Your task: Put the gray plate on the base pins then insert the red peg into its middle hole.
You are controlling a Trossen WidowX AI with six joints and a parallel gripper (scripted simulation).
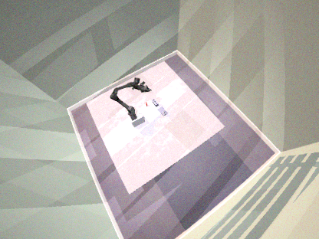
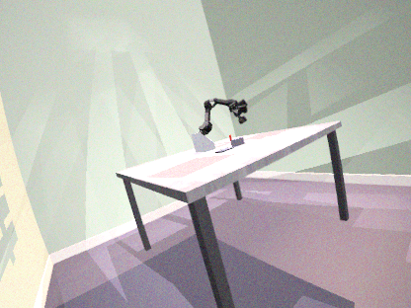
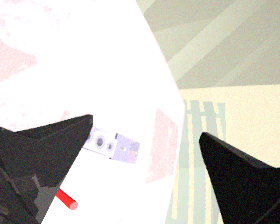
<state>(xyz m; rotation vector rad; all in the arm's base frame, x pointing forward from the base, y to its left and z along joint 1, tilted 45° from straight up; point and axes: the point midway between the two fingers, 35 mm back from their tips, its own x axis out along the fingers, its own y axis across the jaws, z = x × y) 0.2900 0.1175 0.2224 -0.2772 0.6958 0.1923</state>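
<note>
The gray plate shows round dark holes in the wrist view and looks raised like a block in the exterior view. The flat lavender piece beside it, apparently the base, shows two small spots that look like its pins. The plate is beside the base, not over it. The red peg stands upright near them, partly hidden by the left finger in the wrist view. My gripper is wide open and empty, high above the table.
The white table carries everything. A light gray block stands at the arm's foot. The table's edge shows at the right in the wrist view, with the room's wall beyond it.
</note>
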